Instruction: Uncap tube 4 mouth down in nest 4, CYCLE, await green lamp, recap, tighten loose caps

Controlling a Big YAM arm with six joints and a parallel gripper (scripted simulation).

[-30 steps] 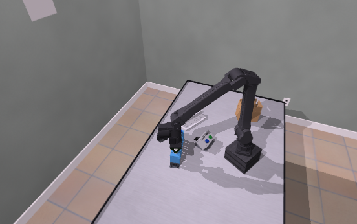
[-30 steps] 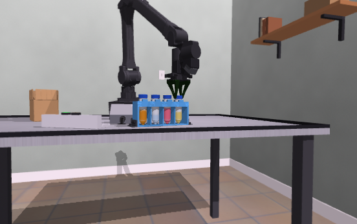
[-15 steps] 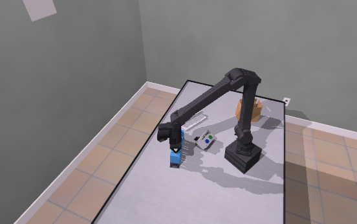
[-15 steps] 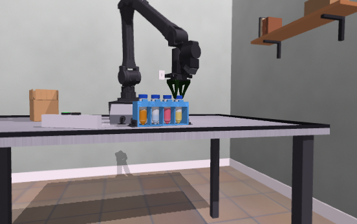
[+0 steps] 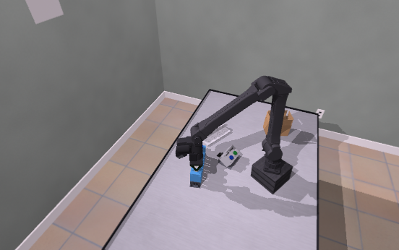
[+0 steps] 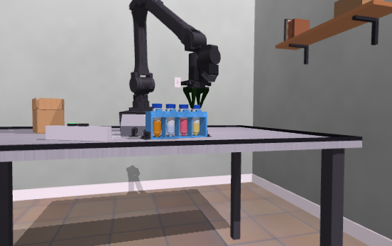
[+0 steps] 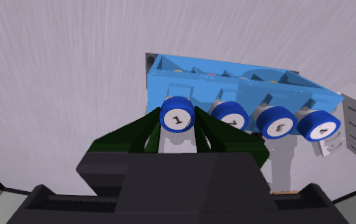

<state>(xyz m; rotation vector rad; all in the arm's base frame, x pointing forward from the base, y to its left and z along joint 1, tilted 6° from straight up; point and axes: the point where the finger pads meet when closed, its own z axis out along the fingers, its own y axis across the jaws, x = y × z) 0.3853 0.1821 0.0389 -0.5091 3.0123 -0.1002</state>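
The blue decapping rack [image 7: 240, 85] stands on the table with four tubes, each with a blue cap on. My gripper [image 7: 177, 111] is shut on the cap marked 1 [image 7: 176, 115], which sits on its tube at the rack's end. The caps marked 2 [image 7: 229, 116], 3 [image 7: 276, 122] and 4 [image 7: 318, 125] stand free to the right of it. In the exterior view the gripper [image 6: 195, 103] points straight down on the rightmost tube, the yellow one, of the rack [image 6: 176, 124]. In the top view the gripper [image 5: 195, 167] is over the rack [image 5: 196, 175].
The white cap tray [image 5: 217, 135] lies behind the rack, and the key housing [image 5: 230, 154] with the blue and green keys lies between the rack and the arm's base. A cardboard box [image 5: 283, 123] stands at the far table edge. A wall shelf [image 6: 330, 25] hangs high on the right.
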